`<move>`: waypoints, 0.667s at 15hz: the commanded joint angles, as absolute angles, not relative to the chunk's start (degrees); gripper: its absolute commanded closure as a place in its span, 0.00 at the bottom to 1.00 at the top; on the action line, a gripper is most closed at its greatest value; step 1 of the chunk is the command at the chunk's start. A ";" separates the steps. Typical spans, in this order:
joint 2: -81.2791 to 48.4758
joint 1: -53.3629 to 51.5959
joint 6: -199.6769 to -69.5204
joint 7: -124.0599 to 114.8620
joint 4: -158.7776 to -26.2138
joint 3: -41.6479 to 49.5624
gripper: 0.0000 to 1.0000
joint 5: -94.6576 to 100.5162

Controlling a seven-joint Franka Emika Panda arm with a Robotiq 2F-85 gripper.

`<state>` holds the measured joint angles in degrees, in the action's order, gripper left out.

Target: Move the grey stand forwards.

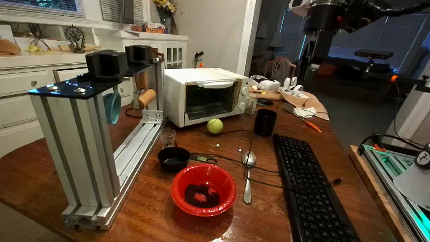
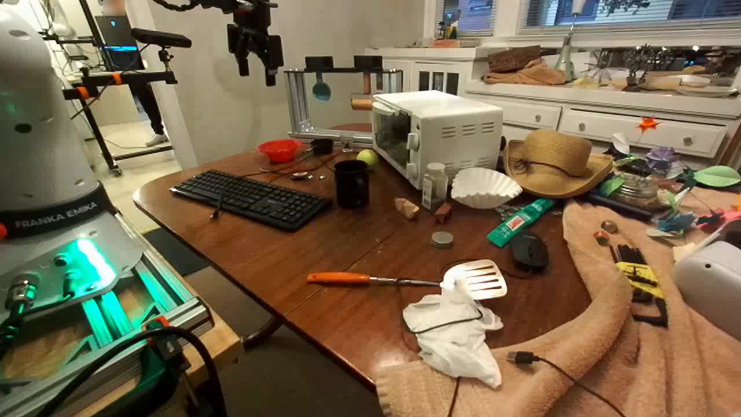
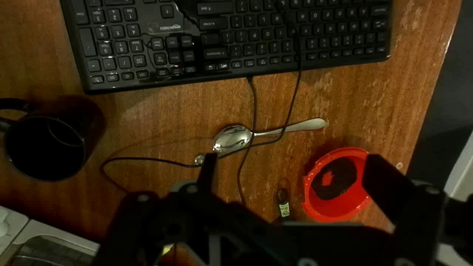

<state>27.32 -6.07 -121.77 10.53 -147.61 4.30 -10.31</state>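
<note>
The grey stand [image 1: 75, 151] is a tall silver frame of ribbed beams with a long base rail and black blocks on top. In an exterior view it stands at the left of the table. It also shows at the back of the table in an exterior view [image 2: 298, 107], partly hidden by the toaster oven. A blue scoop [image 1: 114, 106] and a wooden piece [image 1: 147, 98] hang under its top. My gripper [image 2: 257, 75] is high above the table, apart from the stand. In the wrist view the gripper [image 3: 292, 159] has its fingers wide apart with nothing between them.
The white toaster oven [image 1: 208, 90] stands close beside the stand's far end. A red bowl [image 1: 204, 190], black cup [image 1: 174, 159], glass [image 1: 167, 138] and tennis ball [image 1: 215, 126] lie alongside the stand. A black mug [image 2: 351, 184], keyboard [image 2: 252, 198], spoon [image 3: 232, 138] and cables are on the table.
</note>
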 commanded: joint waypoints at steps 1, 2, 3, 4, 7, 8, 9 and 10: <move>27.29 -5.32 -121.58 10.81 -147.52 3.61 0.00 -10.66; 27.29 -5.32 -121.58 10.81 -147.52 3.61 0.00 -10.66; 27.29 -5.32 -121.58 10.81 -147.52 3.61 0.00 -10.66; 27.29 -5.32 -121.58 10.81 -147.52 3.61 0.00 -10.66; 26.56 -6.49 -122.46 10.08 -147.52 3.64 0.00 -13.68; 26.08 -7.49 -123.06 9.99 -147.63 3.53 0.00 -16.22; 25.64 -8.54 -125.35 9.70 -148.18 3.22 0.00 -19.88; 25.21 -9.41 -126.61 9.56 -148.35 2.82 0.00 -23.03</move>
<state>27.00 -6.93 -122.55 10.43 -147.69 3.71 -15.48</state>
